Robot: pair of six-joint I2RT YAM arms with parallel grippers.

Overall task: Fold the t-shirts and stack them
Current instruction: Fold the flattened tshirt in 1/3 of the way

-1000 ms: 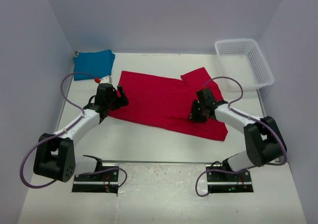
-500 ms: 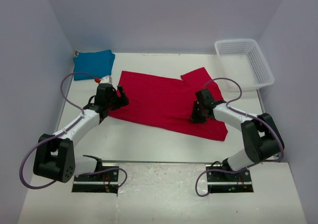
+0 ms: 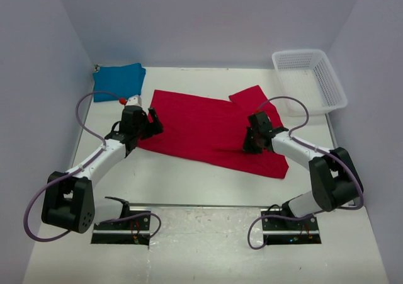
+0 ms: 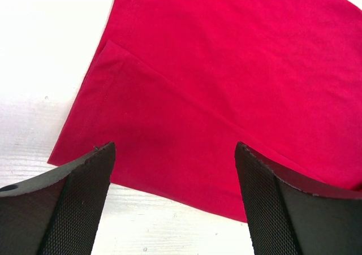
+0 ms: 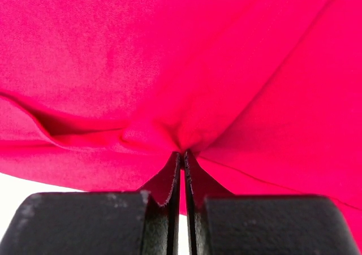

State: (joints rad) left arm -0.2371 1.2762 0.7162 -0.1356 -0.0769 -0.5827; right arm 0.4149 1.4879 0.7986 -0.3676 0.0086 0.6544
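So the red shirt (image 3: pixel 201 123) lies spread across the middle of the table (image 3: pixel 189 177), and the blue shirt (image 3: pixel 118 80) sits folded in the far left corner. Right gripper (image 5: pixel 182 159) sits low, pinched tight on a red fold. The left gripper (image 4: pixel 175 147) hovers wide open over the shirt's left edge, holding nothing.

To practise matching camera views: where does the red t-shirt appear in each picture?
Top external: red t-shirt spread mid-table between the arms.
Left wrist: fills the frame beyond the open left gripper.
Right wrist: fills the frame, pinched by the right gripper.
Shared landmark: white table.
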